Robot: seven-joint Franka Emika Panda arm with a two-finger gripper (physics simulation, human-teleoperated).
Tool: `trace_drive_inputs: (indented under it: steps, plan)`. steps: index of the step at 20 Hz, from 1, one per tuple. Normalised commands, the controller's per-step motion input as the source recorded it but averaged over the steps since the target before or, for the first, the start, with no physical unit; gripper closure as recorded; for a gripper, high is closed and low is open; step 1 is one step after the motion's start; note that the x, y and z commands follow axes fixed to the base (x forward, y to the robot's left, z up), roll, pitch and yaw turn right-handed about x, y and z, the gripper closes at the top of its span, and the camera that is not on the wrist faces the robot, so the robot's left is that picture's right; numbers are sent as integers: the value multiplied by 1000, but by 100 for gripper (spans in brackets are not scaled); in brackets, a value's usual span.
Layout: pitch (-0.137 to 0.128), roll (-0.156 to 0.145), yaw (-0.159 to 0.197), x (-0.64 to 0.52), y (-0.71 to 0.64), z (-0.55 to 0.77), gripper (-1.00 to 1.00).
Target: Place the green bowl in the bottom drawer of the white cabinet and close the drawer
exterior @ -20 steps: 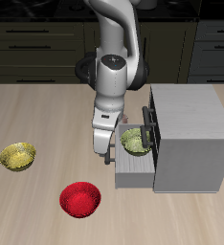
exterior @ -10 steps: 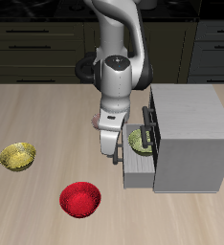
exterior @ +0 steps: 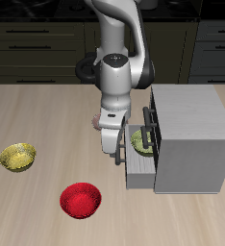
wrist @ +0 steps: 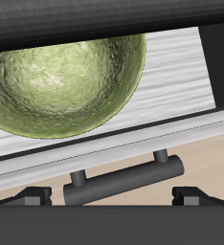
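The green bowl (exterior: 140, 142) lies inside the bottom drawer (exterior: 139, 173) of the white cabinet (exterior: 191, 135); the drawer stands partly pulled out. In the wrist view the green bowl (wrist: 61, 81) covers only the left part of the drawer's light-grey floor (wrist: 176, 77), behind the front panel and its black bar handle (wrist: 123, 179). My gripper (exterior: 118, 157) is empty, right in front of the drawer's front panel at the handle. Its fingertips (wrist: 28, 198) show wide apart on either side of the handle, so my gripper (wrist: 112, 199) is open.
A golden-yellow bowl (exterior: 18, 157) and a red bowl (exterior: 81, 200) stand on the table away from the cabinet, the red one nearer the front edge. Black handles of the upper drawers (exterior: 148, 120) stick out above the open drawer.
The bottom drawer has slid farther into the cabinet with the gripper moving along at its front. Most of that happened before half a second ago.
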Motion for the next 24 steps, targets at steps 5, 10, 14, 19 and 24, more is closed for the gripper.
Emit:
trace_drive_inputs:
  steps: [5,10,14,19,24]
  plan:
    - [-67,85,-36,120,326,-51,-100]
    - [-19,77,30,140,281,-341,-100]
    - [-33,79,4,124,242,-399,-100]
    - [-89,120,128,322,403,-772,-100]
    - [-42,105,81,192,424,-666,-100]
